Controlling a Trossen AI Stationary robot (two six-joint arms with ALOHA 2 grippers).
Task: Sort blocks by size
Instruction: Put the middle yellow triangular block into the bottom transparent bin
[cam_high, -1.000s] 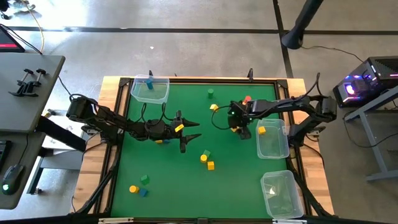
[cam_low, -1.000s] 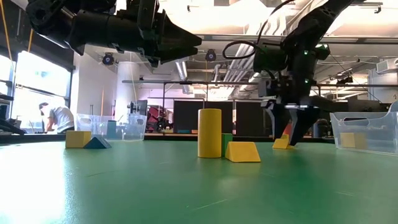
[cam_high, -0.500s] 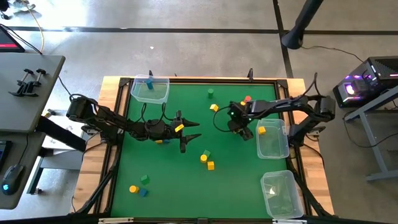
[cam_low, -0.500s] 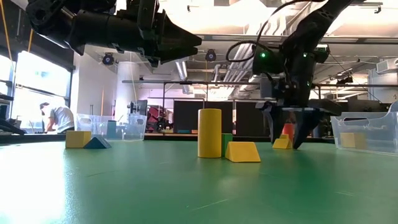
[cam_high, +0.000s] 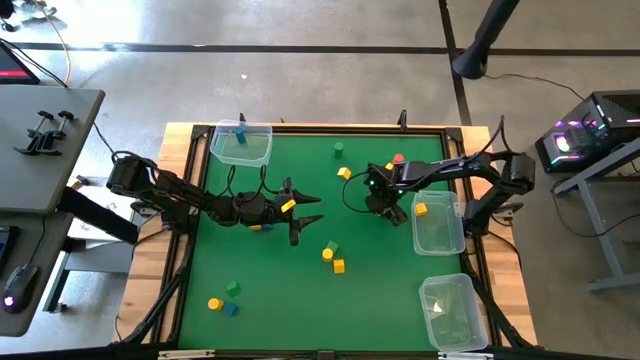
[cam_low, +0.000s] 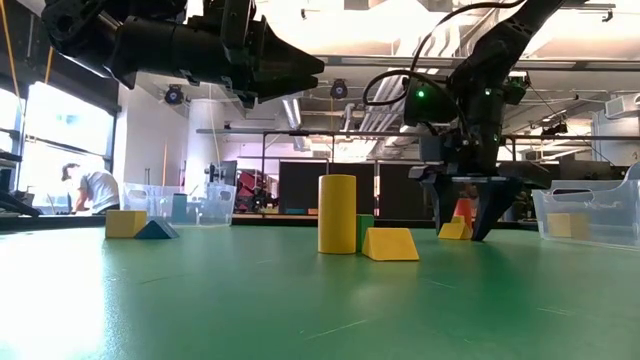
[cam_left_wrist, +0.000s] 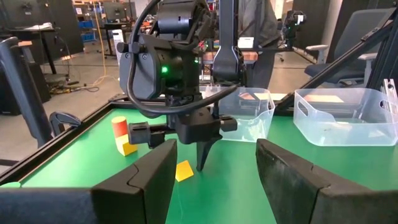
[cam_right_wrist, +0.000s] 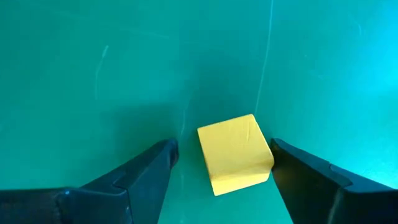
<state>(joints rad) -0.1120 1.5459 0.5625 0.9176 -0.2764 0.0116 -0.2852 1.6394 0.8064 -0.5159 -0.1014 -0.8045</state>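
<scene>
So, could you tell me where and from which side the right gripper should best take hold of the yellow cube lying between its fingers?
Probably by its two opposite flat side faces, coming straight down from above. The yellow cube lies flat on the green mat, turned slightly askew, and the open right gripper already straddles it, so a small wrist twist would square the fingers to those faces.

So the table (cam_high: 300, 170) has a green mat top with a wood border. Little blocks (cam_high: 333, 257) are scattered all over it, mostly yellow, a few green, blue, red. Three clear plastic tubs (cam_high: 440, 228) sit along the edges.
</scene>
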